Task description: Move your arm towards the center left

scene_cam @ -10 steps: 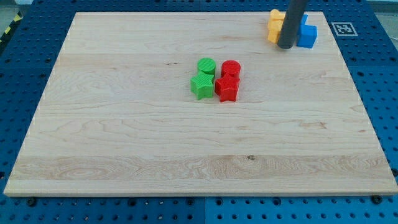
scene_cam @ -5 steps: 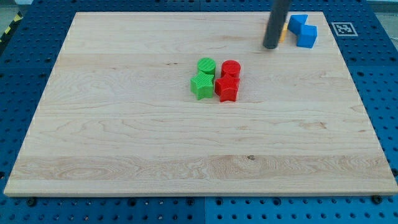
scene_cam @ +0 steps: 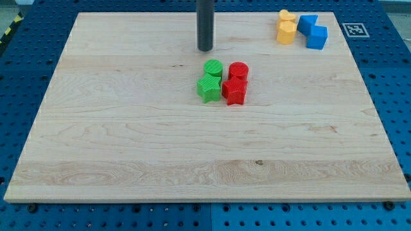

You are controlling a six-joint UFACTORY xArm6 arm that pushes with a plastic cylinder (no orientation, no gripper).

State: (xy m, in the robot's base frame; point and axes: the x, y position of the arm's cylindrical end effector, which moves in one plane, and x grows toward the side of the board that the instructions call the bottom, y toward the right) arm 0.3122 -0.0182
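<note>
Counter (scene_cam: 128,141): pale wood board on blue pegboard (scene_cam: 26,58). My tip (scene_cam: 205,49): bare rod tool, no jaws, holding nothing, upper centre, just above green cylinder (scene_cam: 213,67). Adjoining: green star (scene_cam: 208,88), red cylinder (scene_cam: 238,70), red star (scene_cam: 234,92). Upper right: yellow blocks (scene_cam: 286,27), blue blocks (scene_cam: 313,31).

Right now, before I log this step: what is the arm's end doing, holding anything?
My tip: a bare rod, no gripper, holding nothing; it stands just toward the view's top of the green cylinder, apart from it.
</note>
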